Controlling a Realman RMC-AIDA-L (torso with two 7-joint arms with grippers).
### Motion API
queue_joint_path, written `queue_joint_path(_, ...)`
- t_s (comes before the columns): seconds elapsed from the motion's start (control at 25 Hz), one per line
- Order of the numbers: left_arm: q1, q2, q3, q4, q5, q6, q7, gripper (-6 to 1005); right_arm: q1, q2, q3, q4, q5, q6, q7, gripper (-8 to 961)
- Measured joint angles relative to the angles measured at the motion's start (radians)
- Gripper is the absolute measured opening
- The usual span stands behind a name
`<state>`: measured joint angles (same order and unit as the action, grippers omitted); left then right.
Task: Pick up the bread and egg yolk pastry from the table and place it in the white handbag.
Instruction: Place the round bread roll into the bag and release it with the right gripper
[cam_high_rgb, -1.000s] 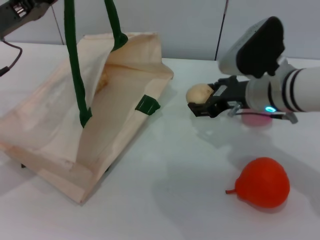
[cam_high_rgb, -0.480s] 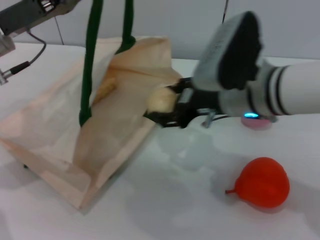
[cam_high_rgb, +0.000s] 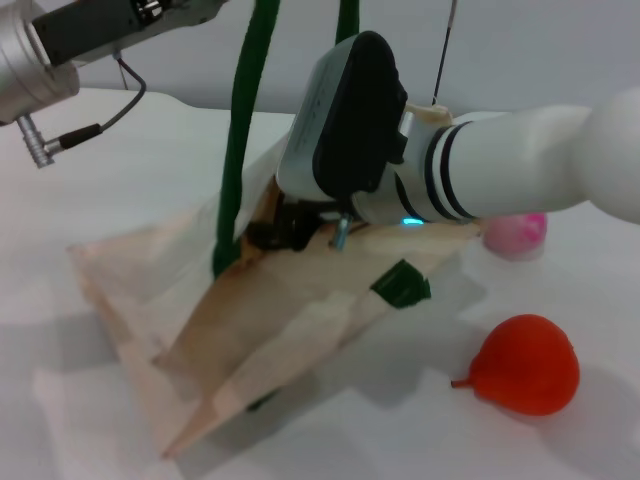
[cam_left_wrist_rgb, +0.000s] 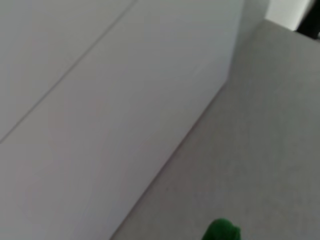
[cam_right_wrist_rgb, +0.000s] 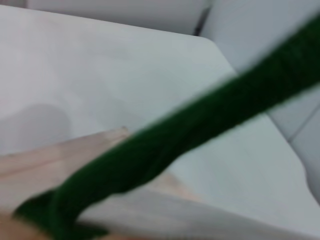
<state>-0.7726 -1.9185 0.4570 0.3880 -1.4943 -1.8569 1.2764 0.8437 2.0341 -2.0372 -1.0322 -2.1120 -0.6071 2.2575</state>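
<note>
The white handbag (cam_high_rgb: 300, 310) is a cream cloth tote, tilted and lifted at its mouth by its dark green handles (cam_high_rgb: 240, 150), which run taut up out of the head view. My left arm (cam_high_rgb: 100, 35) reaches to them at the top left; its fingertips are out of frame. My right gripper (cam_high_rgb: 280, 228) is inside the bag's open mouth. The egg yolk pastry and the bread are both hidden. The right wrist view shows a green handle (cam_right_wrist_rgb: 200, 130) crossing close by over the bag's cloth (cam_right_wrist_rgb: 60, 160). The left wrist view shows only a tip of green handle (cam_left_wrist_rgb: 222, 232).
A pink mottled ball (cam_high_rgb: 515, 235) lies on the white table right of the bag, partly behind my right forearm. A red-orange pear-shaped fruit (cam_high_rgb: 525, 365) lies at the front right. A grey wall stands behind the table.
My right gripper carried the pastry left from beside the pink ball into the bag's mouth, where it is now hidden. My left arm moved right, pulling the handles and bag along.
</note>
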Motion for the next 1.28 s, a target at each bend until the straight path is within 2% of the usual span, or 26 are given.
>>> queue_joint_path(0.16,0.007,-0.002,-0.011,0.005,-0.014,-0.022,-0.006,126,0.020,0.000,-0.012,0.090,0.000,0.103,0.043,668)
queue_joint_path(0.56,0.080,0.016,-0.015,0.009,-0.101,-0.010,0.001,127,0.013,-0.004,-0.001,0.124,0.046,0.115,0.085,646)
queue_joint_path(0.68,0.094,0.019,-0.015,0.011,-0.108,0.018,0.014,127,-0.003,-0.005,0.000,0.103,0.049,0.112,0.082,736)
queue_joint_path(0.88,0.120,0.018,-0.016,0.011,-0.122,0.090,0.041,127,-0.089,-0.011,0.005,-0.011,0.044,0.107,0.076,893)
queue_joint_path(1.12,0.147,0.016,-0.037,0.003,-0.137,0.182,0.078,127,-0.265,-0.011,0.123,-0.202,0.047,0.029,-0.041,891)
queue_joint_path(1.28,0.156,0.019,-0.048,-0.001,-0.137,0.218,0.095,126,-0.335,-0.010,0.214,-0.237,0.049,0.010,-0.049,890)
